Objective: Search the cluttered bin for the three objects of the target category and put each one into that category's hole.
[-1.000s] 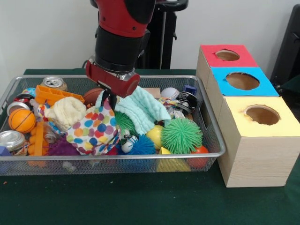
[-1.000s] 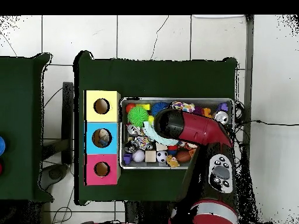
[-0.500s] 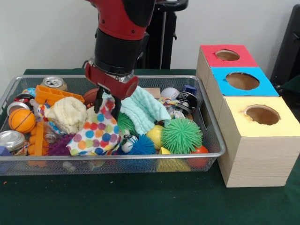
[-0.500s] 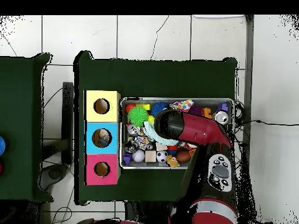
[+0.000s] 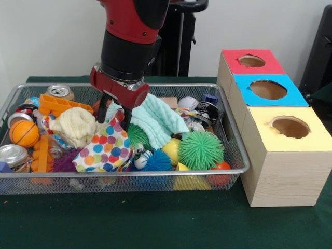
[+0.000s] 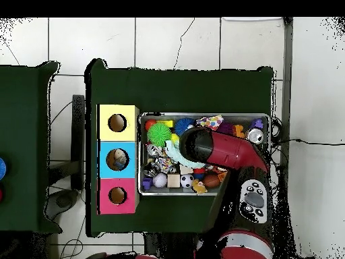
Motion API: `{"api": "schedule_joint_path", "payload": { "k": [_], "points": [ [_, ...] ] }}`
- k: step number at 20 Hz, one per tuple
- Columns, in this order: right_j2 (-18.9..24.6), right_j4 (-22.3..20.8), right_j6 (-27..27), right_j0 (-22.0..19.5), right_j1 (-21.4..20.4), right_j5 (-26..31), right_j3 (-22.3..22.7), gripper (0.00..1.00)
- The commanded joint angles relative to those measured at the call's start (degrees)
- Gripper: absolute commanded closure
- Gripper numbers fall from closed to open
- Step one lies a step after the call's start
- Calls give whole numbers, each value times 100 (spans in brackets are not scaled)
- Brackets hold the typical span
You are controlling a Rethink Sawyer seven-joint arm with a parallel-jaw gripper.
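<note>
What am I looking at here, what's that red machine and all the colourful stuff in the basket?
It is a red and black robot arm with a small two-fingered hand. One picture is taken from across the table, the other from straight above. The hand's fingers are open over a polka-dot cloth and hold nothing. The wire bin is full of clutter: a mint-green cloth, a spiky green ball, a small basketball, cans and other toys. Beside the bin stand three wooden boxes with holes, topped red, blue and yellow.
</note>
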Motion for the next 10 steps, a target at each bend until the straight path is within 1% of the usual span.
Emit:
{"api": "schedule_joint_path", "payload": {
  "k": [1, 2, 5, 8, 10],
  "points": [
    [996, 62, -202, -1155, -553, -125, 793, 0],
    [1292, -28, -711, -1593, -683, -23, 866, 0],
    [1634, -183, -1111, -2087, -735, 138, 881, 0],
    [1845, -356, -1061, -2288, -673, 107, 880, 0],
    [1877, -422, -854, -2220, -653, 97, 870, 0]
  ]
}}
